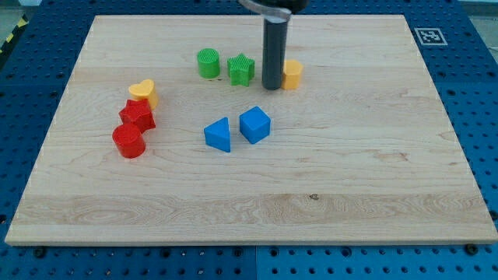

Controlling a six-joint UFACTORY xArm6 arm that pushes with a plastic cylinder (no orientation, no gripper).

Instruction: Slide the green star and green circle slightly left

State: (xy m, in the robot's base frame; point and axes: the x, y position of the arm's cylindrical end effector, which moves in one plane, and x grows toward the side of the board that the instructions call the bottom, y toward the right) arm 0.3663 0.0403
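Camera view: I count two green blocks, two blue, two red, two yellow. My tip point(273, 87) has no jaws to open or close; it stands between the green star point(242, 70) at its 9 o'clock and a yellow block point(292, 75) at its 3, near both. The green circle point(208, 63) sits just beside the star at its 9 o'clock. The blue pair lies at my 7. The table point(373, 179) is pale wood on a blue perforated base point(467, 39).

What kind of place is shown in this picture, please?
Probably a robotics lab bench: a wooden board with small coloured blocks lies on a blue perforated table, a printed marker tag sits at the board's corner, and my tip stands beside the green star.
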